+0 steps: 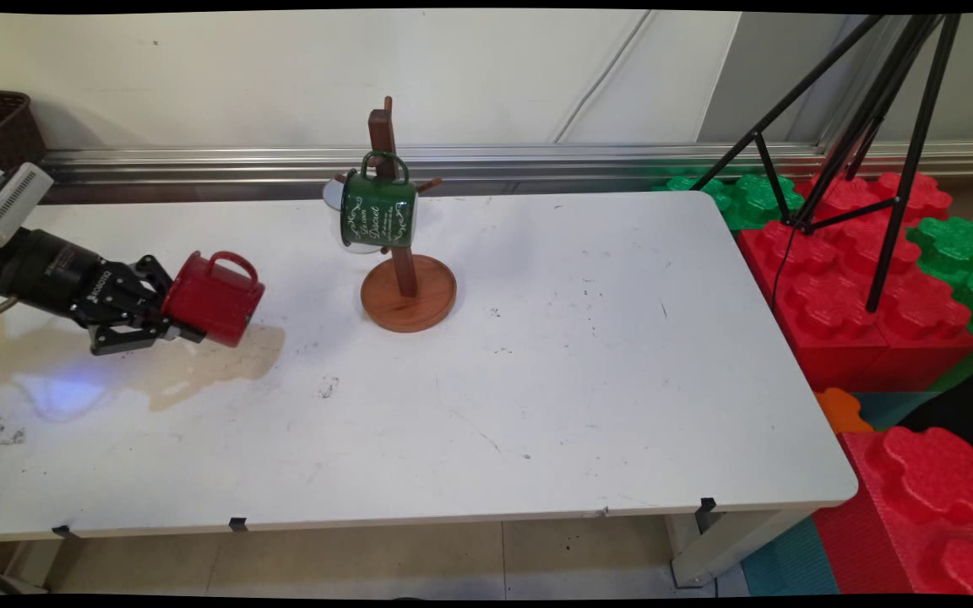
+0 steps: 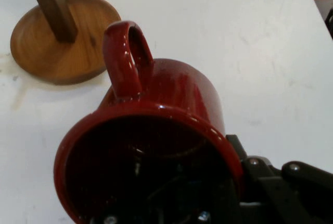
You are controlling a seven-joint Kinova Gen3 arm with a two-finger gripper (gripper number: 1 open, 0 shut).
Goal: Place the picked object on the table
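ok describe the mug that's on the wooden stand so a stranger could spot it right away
Find the wooden mug stand with the round base, near the far edge of the white table. The green mug hangs by its handle from a peg on its post. It is dark green with pale lettering, unlike the plain red mug in the claw.

The claw (image 1: 167,325) clamps a glossy red mug (image 1: 214,298) by its rim, one finger apparently inside the mouth. The mug lies sideways above the worktop (image 1: 537,380), handle up, left of a wooden mug tree (image 1: 402,253) carrying a green mug (image 1: 378,211).
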